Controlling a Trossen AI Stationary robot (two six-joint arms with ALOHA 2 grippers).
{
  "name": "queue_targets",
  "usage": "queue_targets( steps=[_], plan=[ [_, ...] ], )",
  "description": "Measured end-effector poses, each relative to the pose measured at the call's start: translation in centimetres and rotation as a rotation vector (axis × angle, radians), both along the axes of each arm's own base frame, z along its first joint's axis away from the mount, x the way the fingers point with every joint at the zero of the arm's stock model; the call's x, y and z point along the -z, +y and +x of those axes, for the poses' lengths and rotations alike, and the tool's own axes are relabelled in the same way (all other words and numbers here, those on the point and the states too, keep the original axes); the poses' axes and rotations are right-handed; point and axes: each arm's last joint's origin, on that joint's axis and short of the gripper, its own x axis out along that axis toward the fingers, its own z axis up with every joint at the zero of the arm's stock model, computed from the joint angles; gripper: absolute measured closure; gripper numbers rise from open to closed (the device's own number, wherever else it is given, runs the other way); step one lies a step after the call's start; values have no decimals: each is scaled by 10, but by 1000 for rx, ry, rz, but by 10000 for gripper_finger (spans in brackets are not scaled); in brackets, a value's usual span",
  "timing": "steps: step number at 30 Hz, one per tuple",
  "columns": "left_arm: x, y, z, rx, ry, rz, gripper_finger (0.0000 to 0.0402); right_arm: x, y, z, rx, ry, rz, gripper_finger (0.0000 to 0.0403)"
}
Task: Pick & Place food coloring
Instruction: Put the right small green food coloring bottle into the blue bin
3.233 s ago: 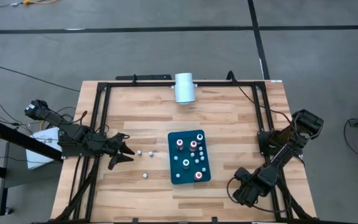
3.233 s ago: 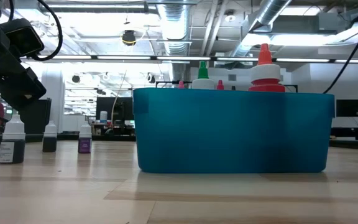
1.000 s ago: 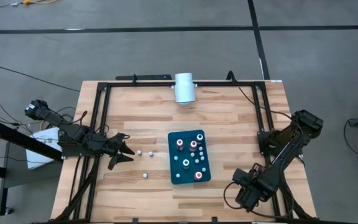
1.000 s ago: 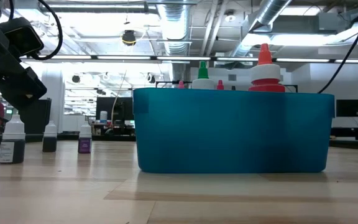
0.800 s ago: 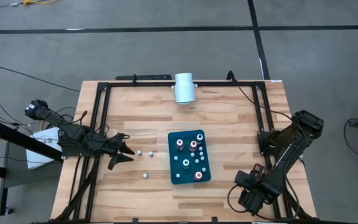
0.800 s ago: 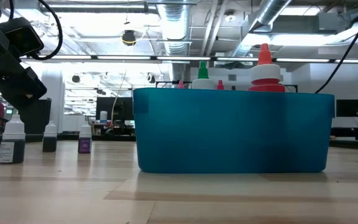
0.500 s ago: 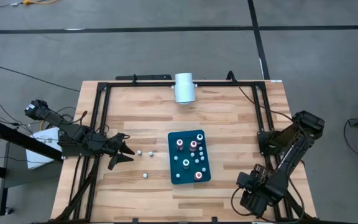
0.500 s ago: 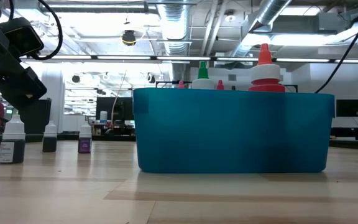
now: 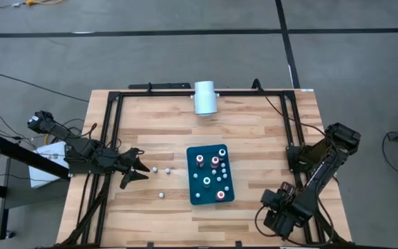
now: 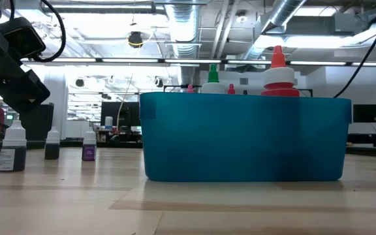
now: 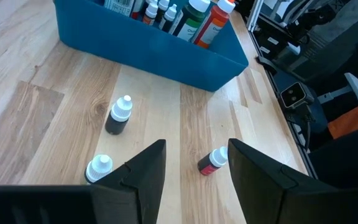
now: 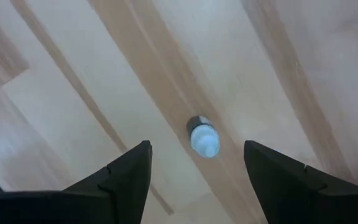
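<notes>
Food coloring bottles (image 11: 118, 116): four loose on table (image 11: 55, 118)

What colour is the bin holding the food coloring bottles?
Teal-blue bin; clearest in the low view.

The right gripper (image 9: 276, 220) now sits higher and wider open near the table's (image 9: 254, 138) front right edge, right of the teal tray (image 9: 193, 197).
</notes>
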Motion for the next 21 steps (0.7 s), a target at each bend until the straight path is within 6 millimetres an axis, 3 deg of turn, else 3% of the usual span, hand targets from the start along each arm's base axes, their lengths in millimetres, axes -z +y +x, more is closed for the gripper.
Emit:
queue_targets(
  steps=[21],
  plan=[
    [0, 0, 0, -1, 3, -5, 236, 16, -4, -3, 7, -19, 11, 158]
  ],
)
